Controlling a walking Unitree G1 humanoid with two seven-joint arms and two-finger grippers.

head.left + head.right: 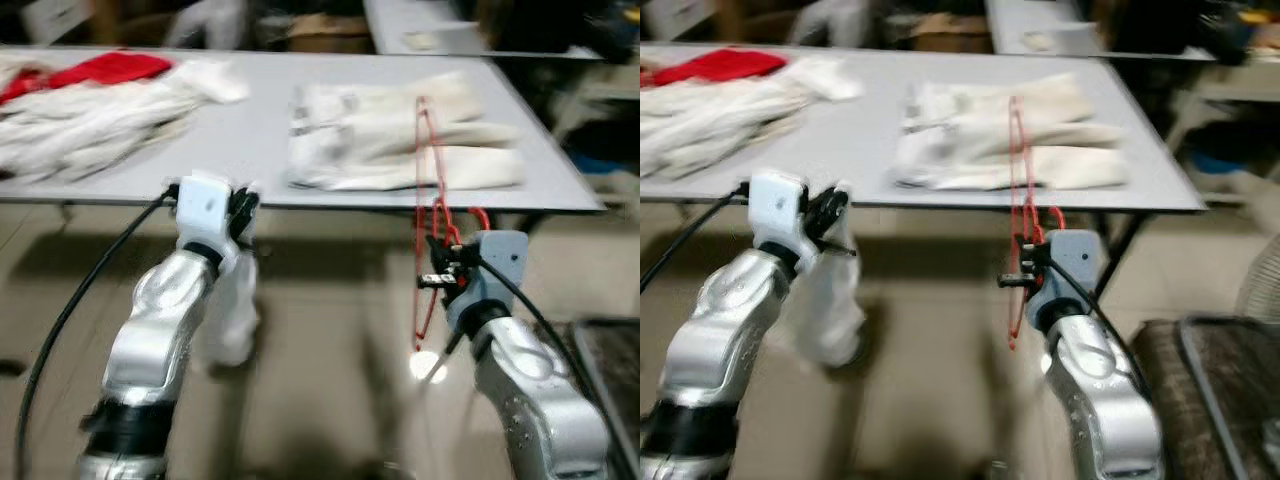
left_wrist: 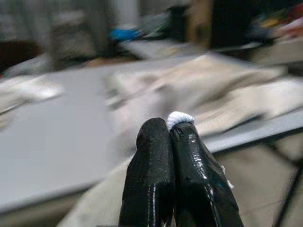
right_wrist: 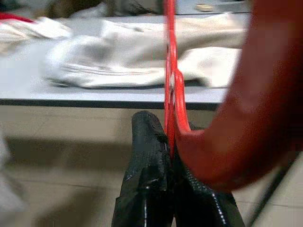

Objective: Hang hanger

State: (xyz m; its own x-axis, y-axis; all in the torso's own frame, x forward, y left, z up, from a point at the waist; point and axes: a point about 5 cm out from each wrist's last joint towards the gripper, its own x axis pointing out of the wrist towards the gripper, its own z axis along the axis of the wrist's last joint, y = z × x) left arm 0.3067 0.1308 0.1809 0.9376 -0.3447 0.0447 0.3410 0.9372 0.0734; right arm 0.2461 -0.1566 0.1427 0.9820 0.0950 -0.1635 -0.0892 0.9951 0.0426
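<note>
A red wire hanger [image 1: 430, 150] stands upright in front of the grey table [image 1: 250, 130], its thin frame rising over the table edge. My right gripper [image 1: 440, 265] is shut on its lower part; the right wrist view shows the hanger [image 3: 169, 71] pinched between the black fingers [image 3: 147, 156]. My left gripper [image 1: 242, 208] is raised just below the table's front edge and is shut on a white garment [image 1: 232, 310] that hangs down from it. A scrap of that white cloth [image 2: 179, 118] shows at the fingertips [image 2: 154, 142].
A folded white garment [image 1: 400, 140] lies on the table behind the hanger. A heap of white clothes [image 1: 90, 120] with a red cloth [image 1: 110, 68] lies at the table's left. A dark chair [image 1: 1230, 380] stands on the floor at the right.
</note>
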